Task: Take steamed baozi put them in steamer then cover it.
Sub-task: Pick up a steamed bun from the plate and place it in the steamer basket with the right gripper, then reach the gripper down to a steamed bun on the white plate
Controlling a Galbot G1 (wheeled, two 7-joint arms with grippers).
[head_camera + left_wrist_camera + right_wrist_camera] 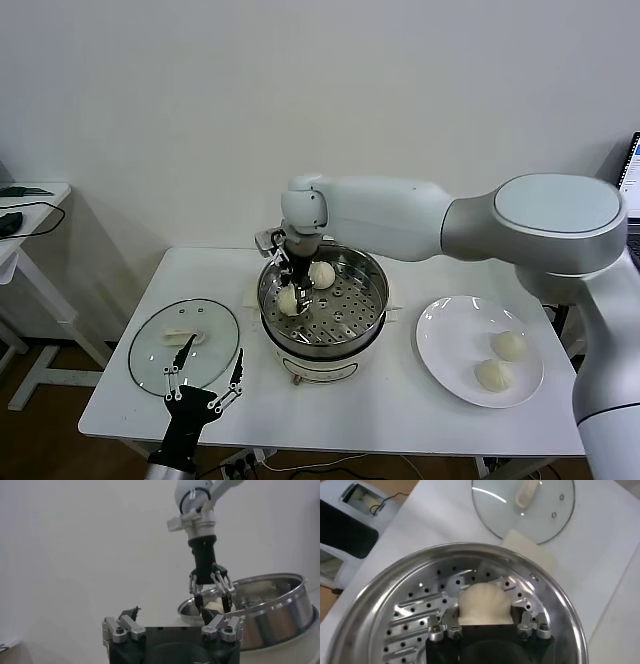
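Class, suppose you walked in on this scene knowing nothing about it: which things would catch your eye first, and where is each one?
First, the big white right arm reaching across the table, its right tool shut on a cream-white pleated bun inside the shiny round steel steamer at the centre, beside a second bun. Then the flat white plate on the robot's right with two more buns, and the round clear glass lid on its left, the open left tool at its near edge.

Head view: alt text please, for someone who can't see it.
The right gripper holds a baozi low inside the steamer, beside one baozi already on its tray. Two more baozi wait on a white plate at right; the glass cover lies at left, near the open left gripper.
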